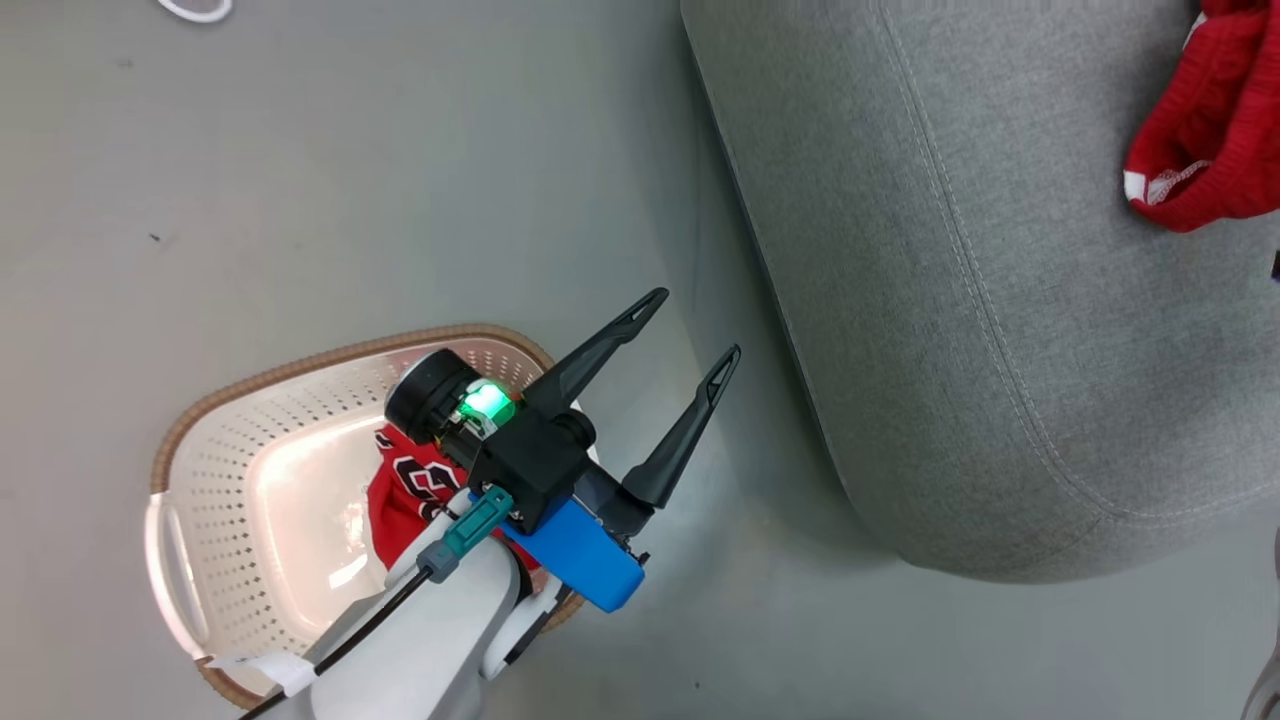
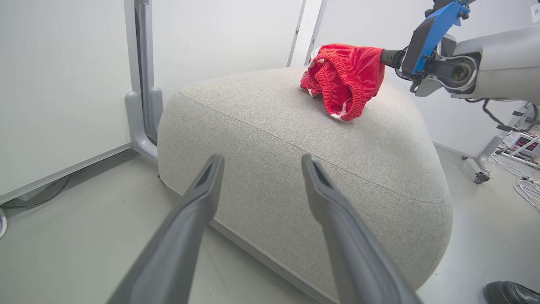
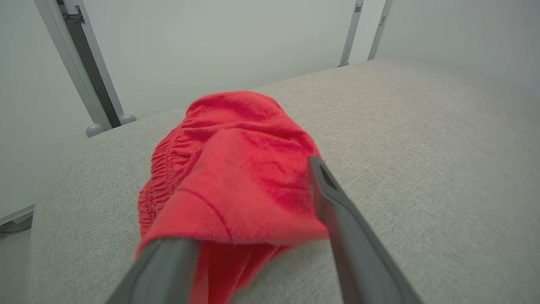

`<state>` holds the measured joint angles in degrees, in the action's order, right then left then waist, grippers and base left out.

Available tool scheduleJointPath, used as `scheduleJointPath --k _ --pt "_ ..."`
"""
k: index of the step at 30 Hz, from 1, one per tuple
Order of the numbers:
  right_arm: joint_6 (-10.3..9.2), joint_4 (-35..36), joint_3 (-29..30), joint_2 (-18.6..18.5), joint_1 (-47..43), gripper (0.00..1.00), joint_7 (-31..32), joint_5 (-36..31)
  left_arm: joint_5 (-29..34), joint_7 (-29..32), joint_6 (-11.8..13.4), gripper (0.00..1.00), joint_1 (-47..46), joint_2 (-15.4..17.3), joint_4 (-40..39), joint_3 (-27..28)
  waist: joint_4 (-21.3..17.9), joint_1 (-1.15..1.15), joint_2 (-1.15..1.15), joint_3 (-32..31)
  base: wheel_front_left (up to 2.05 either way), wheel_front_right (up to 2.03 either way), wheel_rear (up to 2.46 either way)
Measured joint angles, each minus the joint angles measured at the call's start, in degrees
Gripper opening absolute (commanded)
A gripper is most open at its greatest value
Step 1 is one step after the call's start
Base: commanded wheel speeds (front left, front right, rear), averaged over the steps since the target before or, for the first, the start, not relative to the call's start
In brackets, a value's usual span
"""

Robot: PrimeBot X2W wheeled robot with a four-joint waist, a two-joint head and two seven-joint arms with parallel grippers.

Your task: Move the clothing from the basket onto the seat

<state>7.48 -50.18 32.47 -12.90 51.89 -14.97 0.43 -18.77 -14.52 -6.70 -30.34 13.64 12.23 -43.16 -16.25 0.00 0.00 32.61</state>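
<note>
Red soft fabric garment with white trim lies bunched on top of the large light-grey upholstered seat. The right gripper has its two dark fingers spread wide and clamps nothing; the cloth drapes over one finger and sits between both. A second red garment with a black-and-white logo lies inside the cream perforated plastic basket with a brown rim, which stands on the grey floor beside the seat. The left gripper hovers over the basket's edge, fingers apart and empty, pointing toward the seat.
</note>
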Motion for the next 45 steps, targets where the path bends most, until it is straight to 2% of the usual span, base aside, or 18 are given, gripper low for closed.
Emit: scheduleJointPath --k 7,25,30,35,40,45 --pt "0.00 1.11 -1.98 0.03 -3.93 1.00 0.00 0.19 -1.09 -0.46 -0.22 1.00 1.53 -2.07 1.87 0.53 1.11 0.00 0.00 -4.22 0.00 0.00 0.00" --pt "0.00 9.85 -8.88 1.94 -19.45 1.00 -0.05 2.35 -2.40 -0.48 -0.52 1.00 12.95 -7.66 3.79 9.01 3.80 -0.01 0.00 -18.43 0.00 0.00 0.00" --pt "0.00 13.82 -9.99 3.52 -23.49 1.00 -0.05 4.30 -2.49 -0.48 -0.53 1.00 14.53 -8.39 4.10 11.90 5.32 -0.01 0.00 -20.38 0.00 0.00 0.00" --pt "0.00 19.18 -8.60 6.10 -28.25 1.00 -0.07 5.61 -2.55 -0.48 -0.68 1.00 16.30 -8.80 3.91 15.77 7.27 -0.01 0.00 -21.93 0.00 0.00 0.00" --pt "0.00 24.03 -8.45 7.92 -33.85 1.00 -0.05 2.09 -1.90 -0.48 -0.68 1.00 17.78 -9.32 4.03 19.00 9.80 -0.01 0.00 -23.43 0.00 0.00 0.00" --pt "0.00 28.11 -9.96 9.49 -37.10 1.00 0.35 2.15 -1.14 -0.54 -0.68 1.00 19.05 -9.57 4.66 22.17 12.68 0.00 0.00 -25.02 0.00 0.00 0.00"
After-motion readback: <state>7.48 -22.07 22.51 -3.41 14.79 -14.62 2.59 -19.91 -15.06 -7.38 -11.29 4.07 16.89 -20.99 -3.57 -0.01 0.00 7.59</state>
